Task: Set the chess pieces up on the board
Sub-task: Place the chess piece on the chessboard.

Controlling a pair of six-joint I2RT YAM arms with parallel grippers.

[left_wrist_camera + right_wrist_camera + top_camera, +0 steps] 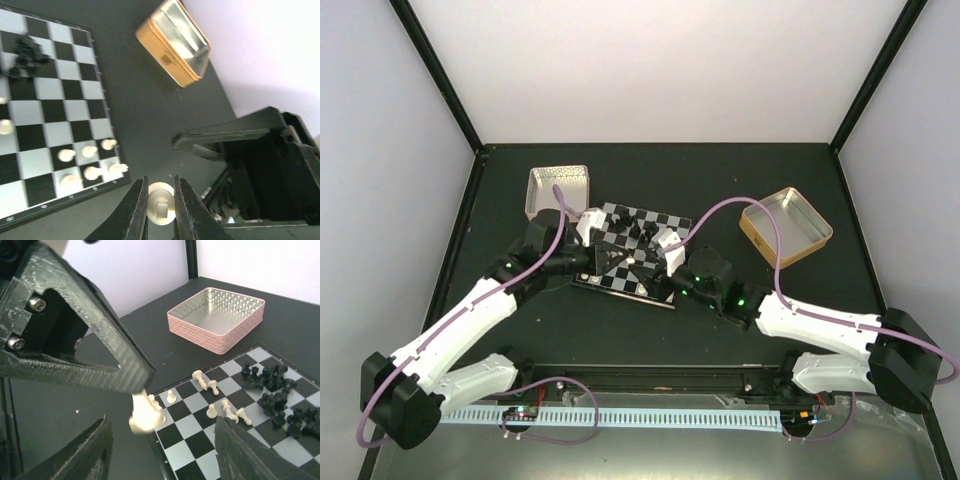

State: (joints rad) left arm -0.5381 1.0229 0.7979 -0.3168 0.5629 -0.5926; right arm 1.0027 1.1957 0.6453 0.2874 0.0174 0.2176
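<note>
The board (665, 218) lies mid-table, under both grippers. My left gripper (161, 210) is shut on a cream-white chess piece (161, 202) and holds it just off the board's (50, 115) corner. In the right wrist view this piece (145, 415) hangs from the left gripper above the board's (200, 445) near corner. Several cream-white pieces (220, 407) stand or lie near that corner. Black pieces (280, 395) lie heaped farther along. My right gripper (165, 460) is open and empty, facing the held piece. In the top view the left gripper (628, 256) and right gripper (658, 258) nearly meet.
A pink square tin (557, 190) sits at the board's back left and shows in the right wrist view (217, 317). A gold square tin (785, 225) sits to the right and shows in the left wrist view (175, 42). Both tins look empty.
</note>
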